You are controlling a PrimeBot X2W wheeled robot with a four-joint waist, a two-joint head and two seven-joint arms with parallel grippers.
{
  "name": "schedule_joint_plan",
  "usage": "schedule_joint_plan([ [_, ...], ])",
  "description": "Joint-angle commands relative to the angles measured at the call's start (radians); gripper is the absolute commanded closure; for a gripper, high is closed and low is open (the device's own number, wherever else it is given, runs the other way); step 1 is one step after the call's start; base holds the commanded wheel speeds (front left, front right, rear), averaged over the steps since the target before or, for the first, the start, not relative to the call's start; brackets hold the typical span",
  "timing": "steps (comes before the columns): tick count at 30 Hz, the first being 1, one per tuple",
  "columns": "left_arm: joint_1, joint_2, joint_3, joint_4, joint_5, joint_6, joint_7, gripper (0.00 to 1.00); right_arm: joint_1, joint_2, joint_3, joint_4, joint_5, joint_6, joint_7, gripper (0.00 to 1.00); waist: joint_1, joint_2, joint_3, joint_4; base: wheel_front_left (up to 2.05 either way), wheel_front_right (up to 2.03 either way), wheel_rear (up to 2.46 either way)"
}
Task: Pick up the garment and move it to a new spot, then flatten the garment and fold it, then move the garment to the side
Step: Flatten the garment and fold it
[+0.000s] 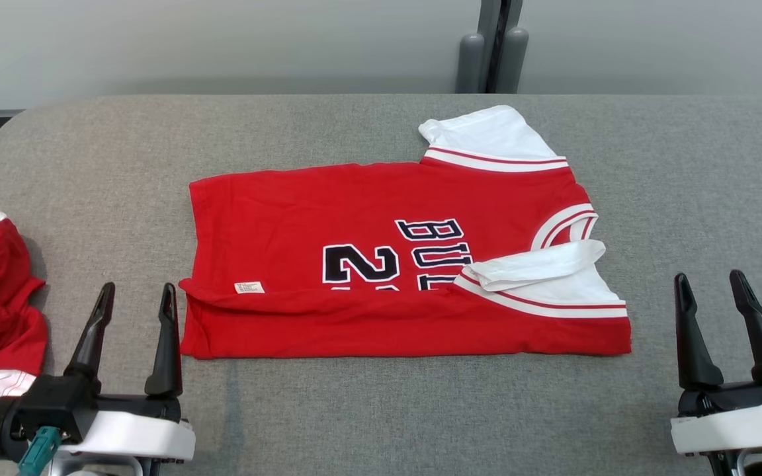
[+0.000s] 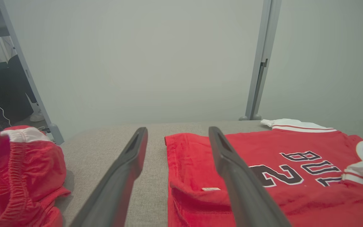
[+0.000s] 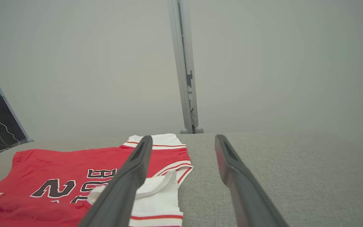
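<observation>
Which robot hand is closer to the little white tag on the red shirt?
Left. The left gripper sits open just beside the hem end of the red shirt, near the white tag. The right gripper sits open beyond the shirt's other end.

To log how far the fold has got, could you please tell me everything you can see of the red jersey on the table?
The garment is a small red knit T-shirt lying flat on the grey table, neck toward the robot's right. Its near edge is folded over, hiding part of the dark, white-edged lettering. The white, red-striped far sleeve lies spread out; the near sleeve is folded on top. A white label shows near the hem.
</observation>
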Motion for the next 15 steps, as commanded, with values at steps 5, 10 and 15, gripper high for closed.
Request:
schedule_joint_plan([
  [5, 0.012, -0.008, 0.010, 0.018, 0.013, -0.013, -0.005, 0.00, 0.020, 0.002, -0.009, 0.006, -0.009, 0.000, -0.006, 0.00, 0.0000, 0.0000, -0.013, 0.002, 0.00, 0.00, 0.00],
  [10, 0.008, -0.015, 0.019, 0.026, 0.021, -0.022, -0.005, 0.00, 0.020, 0.000, -0.009, 0.009, -0.011, 0.001, -0.006, 0.00, 0.0000, 0.0000, -0.016, 0.005, 0.00, 0.00, 0.00],
  [15, -0.001, -0.014, 0.020, 0.042, 0.028, -0.030, -0.005, 0.00, 0.013, -0.003, -0.011, 0.016, -0.007, 0.000, -0.006, 0.00, 0.0000, 0.0000, -0.013, 0.006, 0.00, 0.00, 0.00],
])
